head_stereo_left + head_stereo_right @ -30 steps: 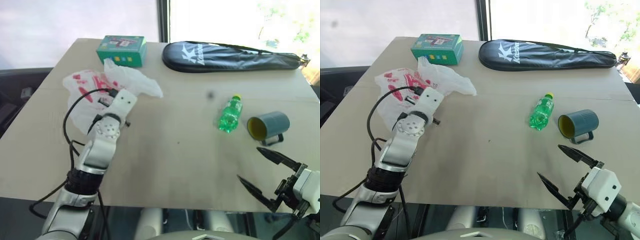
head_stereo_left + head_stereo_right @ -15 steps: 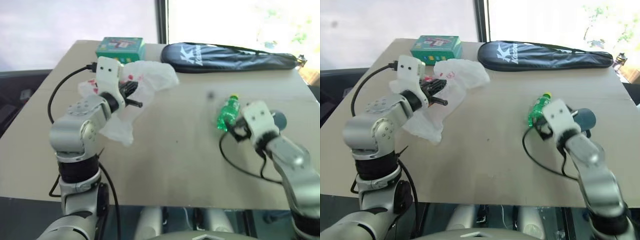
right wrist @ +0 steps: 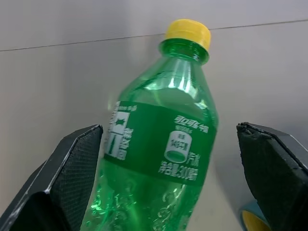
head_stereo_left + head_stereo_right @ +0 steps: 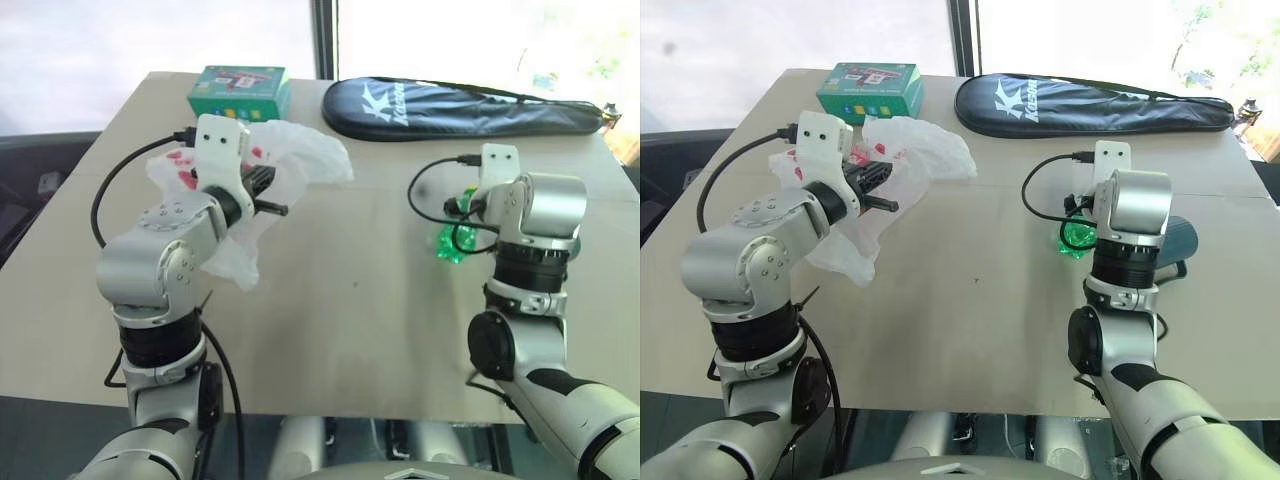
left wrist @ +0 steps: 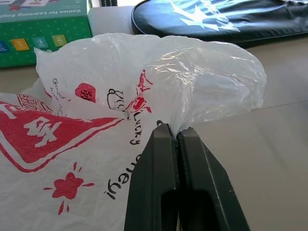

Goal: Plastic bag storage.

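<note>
Crinkly white plastic bag [image 5: 159,86] hangs pinched in the left gripper's [image 5: 176,137] closed fingers above the desk [image 4: 350,300]; right gripper [image 3: 168,144] fingers spread wide around the green bottle [image 3: 159,149].

Five things on one table [image 4: 970,300], one of each kind.
One plastic bag [image 5: 202,86], white with red print; one green box [image 4: 868,90] near the far left corner; one long black racket cover [image 4: 1090,103] along the far edge; one green bottle [image 3: 159,144] with a yellow cap; one grey-blue cup [image 4: 1178,240] with a yellow inside, just beside the bottle. Two grippers: the left gripper [image 5: 177,137] and the right gripper [image 3: 168,159].
</note>
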`<action>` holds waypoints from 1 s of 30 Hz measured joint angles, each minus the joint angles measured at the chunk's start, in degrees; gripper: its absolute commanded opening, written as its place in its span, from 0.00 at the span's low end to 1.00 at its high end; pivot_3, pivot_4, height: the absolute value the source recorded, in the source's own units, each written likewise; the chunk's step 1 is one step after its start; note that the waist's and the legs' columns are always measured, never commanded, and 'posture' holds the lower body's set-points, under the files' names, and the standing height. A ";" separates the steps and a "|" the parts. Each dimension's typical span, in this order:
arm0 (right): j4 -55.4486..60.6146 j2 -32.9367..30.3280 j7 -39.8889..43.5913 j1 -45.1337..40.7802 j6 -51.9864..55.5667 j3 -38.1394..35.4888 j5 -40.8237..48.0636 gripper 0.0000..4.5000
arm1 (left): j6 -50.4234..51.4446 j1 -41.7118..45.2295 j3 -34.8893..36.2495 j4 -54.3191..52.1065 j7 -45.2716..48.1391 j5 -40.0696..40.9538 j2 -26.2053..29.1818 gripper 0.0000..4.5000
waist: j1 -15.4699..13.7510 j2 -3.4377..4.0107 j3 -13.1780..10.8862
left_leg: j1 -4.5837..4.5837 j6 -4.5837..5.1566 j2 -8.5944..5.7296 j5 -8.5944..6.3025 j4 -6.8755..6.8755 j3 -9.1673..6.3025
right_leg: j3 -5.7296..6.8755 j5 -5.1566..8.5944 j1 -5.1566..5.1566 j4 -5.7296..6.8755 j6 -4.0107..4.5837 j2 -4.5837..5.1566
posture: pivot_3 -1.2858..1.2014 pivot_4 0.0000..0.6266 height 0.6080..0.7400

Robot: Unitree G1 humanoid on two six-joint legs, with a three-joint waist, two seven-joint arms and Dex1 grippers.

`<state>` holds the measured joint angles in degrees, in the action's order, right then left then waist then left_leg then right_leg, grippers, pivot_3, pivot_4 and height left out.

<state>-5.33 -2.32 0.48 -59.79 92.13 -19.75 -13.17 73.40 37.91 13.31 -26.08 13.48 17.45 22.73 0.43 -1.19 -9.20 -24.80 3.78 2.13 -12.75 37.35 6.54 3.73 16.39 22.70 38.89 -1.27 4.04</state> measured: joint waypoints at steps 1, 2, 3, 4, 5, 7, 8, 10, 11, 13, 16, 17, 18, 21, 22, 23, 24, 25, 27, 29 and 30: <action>-2.75 -0.07 0.03 -1.45 0.00 -0.46 0.03 1.00 | 0.07 -0.06 -0.02 -0.27 -0.20 0.16 -0.20 0.02 | 0.33 0.00 0.00 | 0.01 0.00 0.00 0.00 0.00 0.00 | -0.01 0.00 0.00 0.01 0.00 0.00 | 0.52 0.24 1.00; -5.36 -0.23 -0.01 -2.48 0.00 -0.65 0.19 1.00 | 0.09 -0.10 -0.07 -0.41 -0.23 0.31 -0.48 0.02 | 0.49 0.00 0.00 | 0.03 0.00 0.00 0.00 0.00 0.02 | -0.02 0.00 0.00 0.02 0.00 0.00 | 0.52 0.24 1.00; -6.96 -0.28 -0.05 -2.87 0.00 -0.84 0.30 1.00 | 0.11 -0.12 -0.17 -0.42 -0.24 0.40 -0.61 0.02 | 0.56 0.00 0.00 | 0.04 -0.01 0.01 0.00 -0.01 0.02 | -0.02 0.00 0.00 0.02 0.00 0.01 | 0.52 0.24 1.00; -9.46 -0.44 -0.21 -3.50 -0.07 -1.15 0.71 1.00 | 0.12 -0.27 -0.28 -0.44 -0.29 0.58 -0.62 0.02 | 0.60 0.00 0.00 | 0.05 -0.02 0.02 0.01 -0.02 0.02 | -0.03 0.00 0.00 0.02 0.00 0.01 | 0.52 0.24 1.00; -12.33 -0.69 -0.49 -3.93 -0.30 -1.55 1.35 1.00 | 0.14 -0.45 -0.36 -0.45 -0.30 0.74 -0.63 0.02 | 0.65 0.00 0.00 | 0.06 -0.03 0.03 0.02 -0.04 0.03 | -0.04 0.00 0.00 0.02 0.00 0.00 | 0.52 0.24 1.00; -16.60 -1.07 -1.07 -5.23 -1.83 -2.55 2.55 0.89 | 0.22 -0.73 -0.36 -0.45 -0.75 0.73 -0.58 0.00 | 0.70 0.00 0.02 | 0.09 -0.03 0.04 0.02 -0.04 0.04 | -0.06 0.00 -0.02 0.02 0.01 0.00 | 0.52 0.24 1.00; -18.89 -1.43 -1.62 -5.95 -3.35 -3.24 2.97 0.82 | 0.21 -0.73 -0.37 -0.47 -0.80 0.74 -0.53 0.00 | 0.72 -0.01 0.03 | 0.10 -0.03 0.04 0.02 -0.04 0.04 | -0.06 0.00 -0.03 0.02 0.01 0.00 | 0.52 0.24 1.00; -21.39 -1.88 -2.31 -6.54 -5.17 -3.83 4.12 0.71 | 0.22 -0.77 -0.35 -0.47 -0.80 0.76 -0.16 0.00 | 0.82 -0.11 0.12 | 0.18 -0.04 0.04 0.02 -0.03 0.04 | -0.06 -0.01 -0.12 0.03 -0.01 0.02 | 0.52 0.24 1.00; -21.48 -2.03 -2.23 -6.31 -5.61 -3.20 4.62 0.71 | 0.22 -0.77 -0.33 -0.47 -0.80 0.77 0.24 0.00 | 0.93 -0.17 0.16 | 0.20 -0.04 0.04 0.01 -0.02 0.04 | -0.06 -0.02 -0.14 0.05 -0.01 0.02 | 0.52 0.24 1.00; -17.97 -2.11 -1.30 -3.77 -6.21 0.22 5.85 0.71 | 0.21 -0.78 -0.27 -0.50 -0.78 0.78 0.82 0.00 | 1.03 -0.21 0.23 | 0.25 -0.05 0.04 0.01 -0.01 -0.04 | -0.10 -0.03 -0.22 0.07 -0.01 0.06 | 0.52 0.24 1.00; -3.81 -3.03 3.83 6.20 -10.69 6.02 9.23 0.71 | -0.21 -1.11 -0.31 -0.56 -0.65 0.75 2.10 0.00 | 1.12 -0.26 0.25 | 0.31 -0.08 0.03 0.01 0.04 -0.19 | -0.11 -0.04 -0.38 0.05 -0.02 0.06 | 0.52 0.24 1.00; 2.78 -4.63 7.09 11.55 -15.27 8.75 10.98 0.71 | -0.91 -1.07 -0.63 -0.64 -0.41 0.80 2.39 0.00 | 1.08 -0.26 0.26 | 0.29 -0.11 0.01 0.03 -0.03 -0.22 | -0.08 -0.06 -0.39 -0.03 -0.06 0.06 | 0.52 0.24 1.00; 8.70 -6.01 10.70 16.75 -19.30 10.15 13.16 0.71 | -1.45 -1.24 -0.73 -0.80 0.20 0.85 3.23 0.00 | 1.04 -0.16 0.16 | 0.18 -0.31 -0.01 -0.09 0.02 -0.24 | -0.10 -0.06 -0.30 0.00 -0.07 0.04 | 0.52 0.24 1.00; 20.81 -7.27 20.00 24.93 -20.25 9.59 22.03 0.71 | -2.49 -1.17 -0.82 -0.76 1.43 1.44 4.01 0.00 | 0.96 0.00 0.06 | 0.03 -0.10 0.02 0.05 -0.07 -0.17 | -0.20 -0.05 -0.04 0.03 -0.05 -0.01 | 0.52 0.24 1.00; 27.55 -8.01 24.39 27.54 -19.47 10.40 26.89 0.71 | -2.75 -0.83 -1.00 -0.68 2.44 2.47 3.89 0.00 | 1.19 0.08 -0.01 | 0.03 -0.16 0.10 0.09 -0.11 -0.10 | -0.28 -0.04 0.02 0.00 -0.04 -0.08 | 0.52 0.24 1.00; 33.84 -9.42 27.75 28.66 -18.64 12.34 31.01 0.71 | -2.75 -0.09 -1.03 -0.61 3.82 4.10 3.50 0.00 | 1.35 0.16 -0.07 | 0.04 -0.16 0.11 0.09 -0.13 -0.09 | -0.28 -0.01 0.04 -0.01 0.01 -0.09 | 0.52 0.24 1.00; 36.39 -9.99 28.91 28.70 -18.37 13.30 32.76 0.71 | -2.76 0.44 -0.99 -0.61 4.41 4.89 3.39 0.00 | 1.41 0.16 -0.07 | 0.04 -0.16 0.12 0.09 -0.14 -0.10 | -0.28 0.00 0.04 -0.02 0.02 -0.09 | 0.52 0.24 1.00; 38.81 -10.13 29.80 28.60 -17.64 13.95 34.76 0.71 | -2.76 1.03 -0.85 -0.60 5.42 6.20 3.26 0.00 | 1.45 0.15 -0.07 | 0.07 -0.16 0.13 0.09 -0.14 -0.10 | -0.27 0.00 0.02 -0.02 0.03 -0.10 | 0.52 0.24 1.00; 39.92 -9.10 30.47 28.08 -15.57 14.87 37.62 0.71 | -2.36 2.10 -0.50 -0.59 7.20 8.41 3.61 0.00 | 1.48 0.14 -0.06 | 0.08 -0.16 0.13 0.09 -0.10 -0.10 | -0.27 0.00 -0.01 0.00 0.03 -0.08 | 0.52 0.24 1.00; 35.91 -6.94 30.33 25.95 -13.54 17.13 39.32 0.71 | -1.17 3.54 -0.15 -0.43 9.82 11.63 5.04 0.00 | 1.62 0.14 -0.07 | 0.09 -0.15 0.10 0.09 -0.06 -0.09 | -0.26 -0.01 0.00 0.07 0.01 -0.05 | 0.52 0.24 1.00; 33.62 -6.32 30.30 24.66 -13.29 18.40 39.69 0.71 | -1.08 4.31 -0.11 -0.27 10.74 12.69 5.31 0.00 | 1.61 0.14 -0.08 | 0.09 -0.14 0.09 0.09 -0.05 -0.11 | -0.23 -0.01 0.00 0.08 0.01 -0.04 | 0.52 0.24 1.00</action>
<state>28.28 -8.64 30.78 -35.12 78.84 -1.35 26.53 72.31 42.22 13.21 -26.35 24.22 30.14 28.04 2.03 -1.05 -9.28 -24.72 3.64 2.23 -12.66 37.31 6.43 3.50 16.37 22.70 38.97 -1.26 4.00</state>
